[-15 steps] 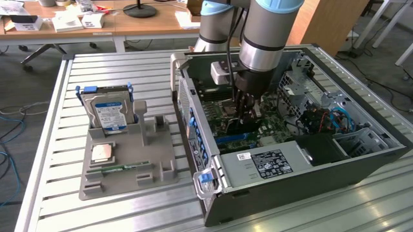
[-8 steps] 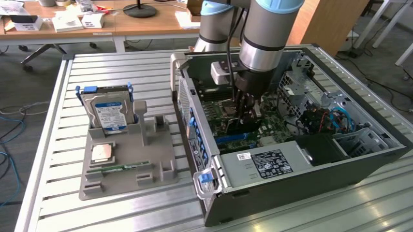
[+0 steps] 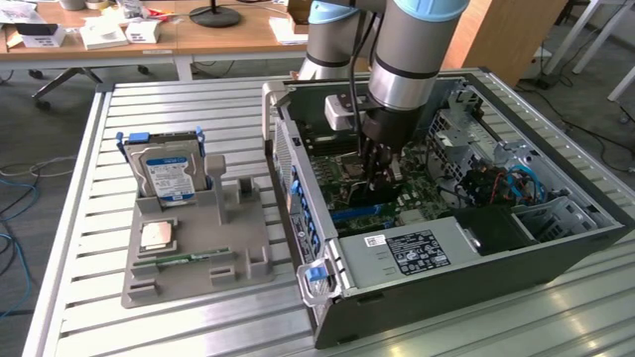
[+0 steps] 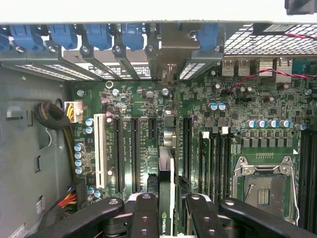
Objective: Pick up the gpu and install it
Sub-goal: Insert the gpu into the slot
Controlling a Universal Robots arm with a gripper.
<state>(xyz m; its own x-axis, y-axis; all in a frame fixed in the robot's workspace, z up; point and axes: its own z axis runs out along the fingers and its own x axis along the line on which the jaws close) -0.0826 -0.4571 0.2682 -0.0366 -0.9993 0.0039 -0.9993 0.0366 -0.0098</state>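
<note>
My gripper (image 3: 378, 172) reaches down into the open computer case (image 3: 476, 275), over the green motherboard (image 4: 133, 99). It is shut on the gpu (image 4: 166, 148), a thin dark card that I see edge-on between the two black fingers (image 4: 146, 213). The card stands upright, running along the expansion slots (image 4: 134, 153). Its metal bracket end (image 4: 169, 54) is at the case's rear slot openings, under the blue clips (image 4: 99, 34). In the exterior view the gpu (image 3: 369, 195) hangs dark below the fingers, close to the board. Whether its edge touches a slot is hidden.
In the exterior view's left, a grey holder (image 3: 238, 245) carries the silver hard drive (image 3: 171, 167), a CPU (image 3: 157, 236) and a green RAM stick (image 3: 184, 259). Inside the case are the CPU socket (image 4: 262, 188), the power supply (image 3: 412, 253) and cable bundles (image 4: 52, 116).
</note>
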